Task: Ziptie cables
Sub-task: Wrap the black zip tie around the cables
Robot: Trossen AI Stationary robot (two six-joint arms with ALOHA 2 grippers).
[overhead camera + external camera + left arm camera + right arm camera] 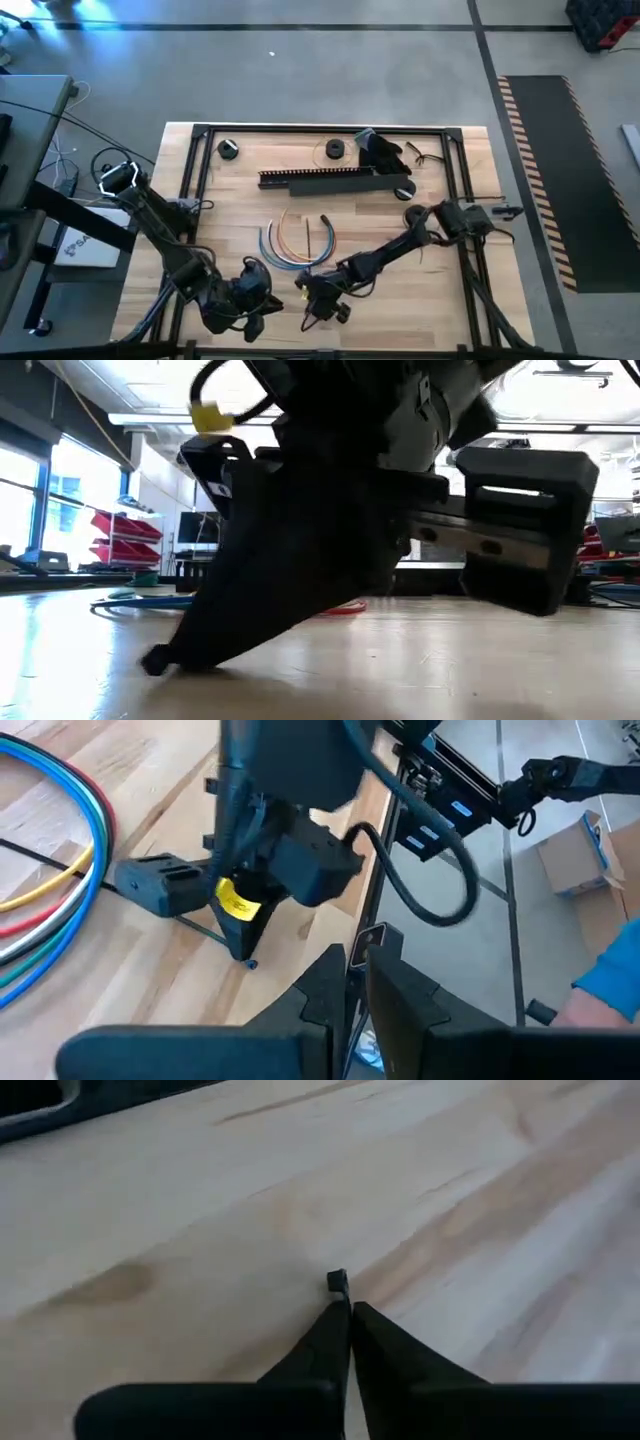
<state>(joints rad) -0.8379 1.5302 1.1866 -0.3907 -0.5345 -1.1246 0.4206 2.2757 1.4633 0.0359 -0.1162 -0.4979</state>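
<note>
High view hangs straight above, taking in the whole wooden table (420, 290) mid-frame plus the floor around it. Low view sits at tabletop level, very close, an arm filling most of its frame. The right wrist cam looks down close at the tabletop; the left one looks across the table to the floor beyond and shares the cables (55, 870) with the high view.

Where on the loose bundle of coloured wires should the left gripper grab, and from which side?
Take the loose bundle of coloured wires at the bend of its U, where the strands run closest together. It lies flat on the wooden table, so bring the left gripper straight down, straddling the strands. The right gripper is shut on the thin dark ziptie.
</note>
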